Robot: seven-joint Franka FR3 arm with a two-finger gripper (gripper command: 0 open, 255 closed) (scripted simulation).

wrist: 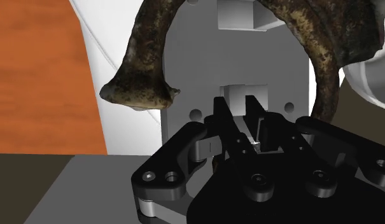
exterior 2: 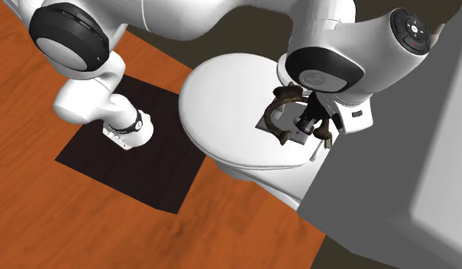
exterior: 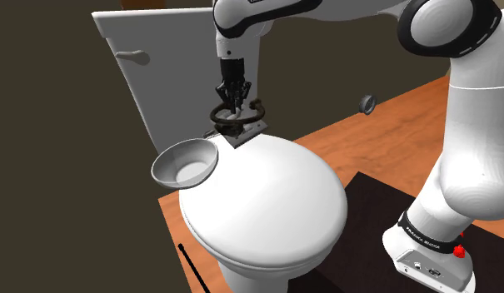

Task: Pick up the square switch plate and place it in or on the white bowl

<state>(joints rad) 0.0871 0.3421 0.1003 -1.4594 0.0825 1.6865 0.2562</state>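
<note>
The square switch plate (exterior: 245, 136) is a grey plate with a small toggle in its middle. It is held just above the back edge of a white toilet lid (exterior: 266, 196). A dark brown, rough open ring (exterior: 258, 108) curves around it. My black gripper (exterior: 234, 111) points straight down onto the plate. In the wrist view the fingers (wrist: 230, 121) clasp the plate's (wrist: 184, 70) toggle, with the gripper (wrist: 248, 130) shut and the brown ring (wrist: 146, 63) arching close by. The white bowl (exterior: 186, 164) sits beside the plate, at the lid's edge toward the shoulder view's left.
Behind the plate stands the white tank (exterior: 158, 67), close to the gripper. The seat fills the middle over an orange wooden floor (exterior: 391, 125). My base stands on a black mat (exterior 2: 137, 164). A thin black rod (exterior: 192, 266) lies by the seat's front.
</note>
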